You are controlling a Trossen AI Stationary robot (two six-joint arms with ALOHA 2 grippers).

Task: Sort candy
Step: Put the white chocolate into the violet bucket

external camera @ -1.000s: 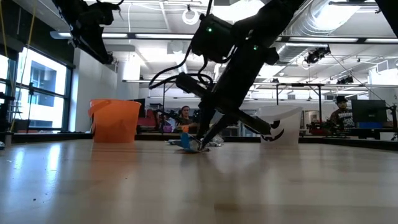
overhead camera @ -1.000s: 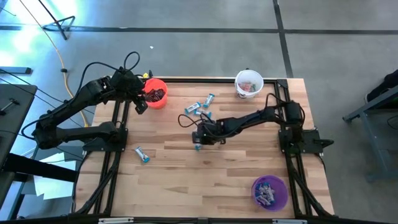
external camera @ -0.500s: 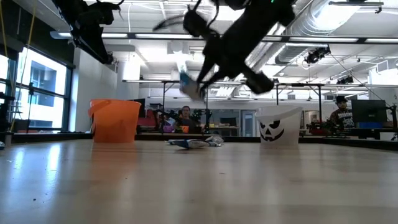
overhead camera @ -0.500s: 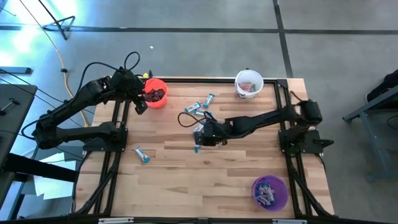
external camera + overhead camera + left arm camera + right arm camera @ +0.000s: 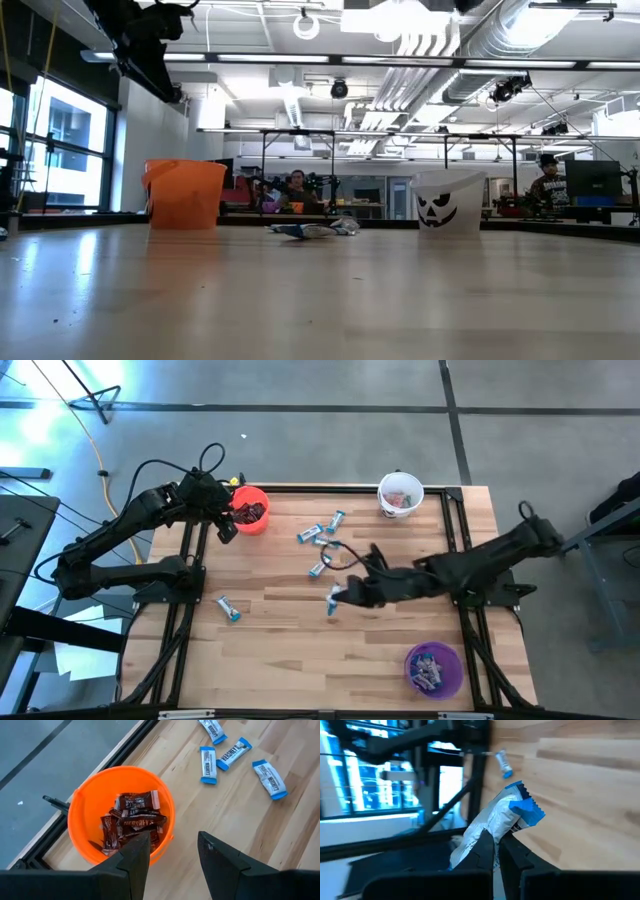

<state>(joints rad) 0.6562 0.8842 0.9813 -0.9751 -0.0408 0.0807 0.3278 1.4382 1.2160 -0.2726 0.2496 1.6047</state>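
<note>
At the near right corner of the pale wooden bench stands a round purple cup with blue-and-white wrapped candies inside. Farther in, mid-bench, the right hand hangs over the planks with its two dark fingers pressed together on a blue-and-white wrapped candy bar; in the right wrist view the wrapper juts out past the fingertips. To the left, near the frame rail, a single blue-and-white candy lies alone. Beyond the right hand, a loose cluster of blue-and-white candies rests on the wood, with one more piece lying a little nearer. At the far left edge sits a round orange plastic cup filled with dark brown wrapped candies. The left hand hovers just beside it, fingers apart and empty. At the far right stands a white cup with a jack-o'-lantern face.
</note>
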